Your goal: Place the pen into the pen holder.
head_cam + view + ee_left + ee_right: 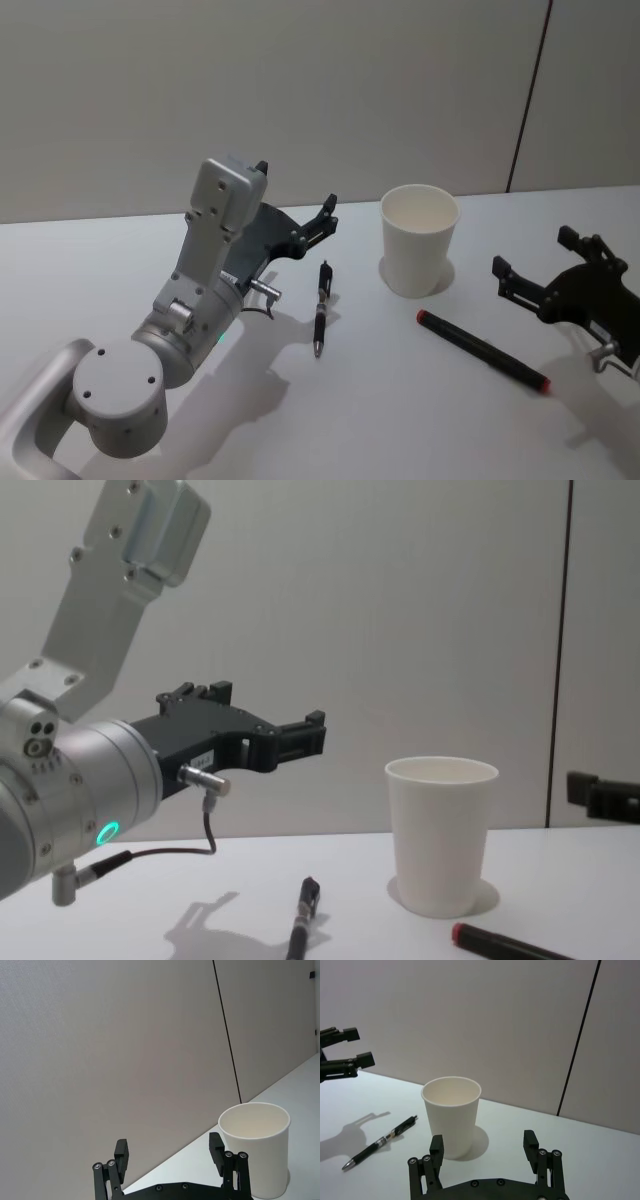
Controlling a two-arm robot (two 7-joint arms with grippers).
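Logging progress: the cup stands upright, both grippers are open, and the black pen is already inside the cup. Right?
No: the black pen lies on the table left of the cup, not inside it; the head view shows this. The cup stands upright, and the left gripper and right gripper are open.

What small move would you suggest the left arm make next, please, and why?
Probably lower the left gripper onto the black pen: it hangs open above the table beside that pen, which lies flat near the pen holder. The right gripper waits open by the marker.
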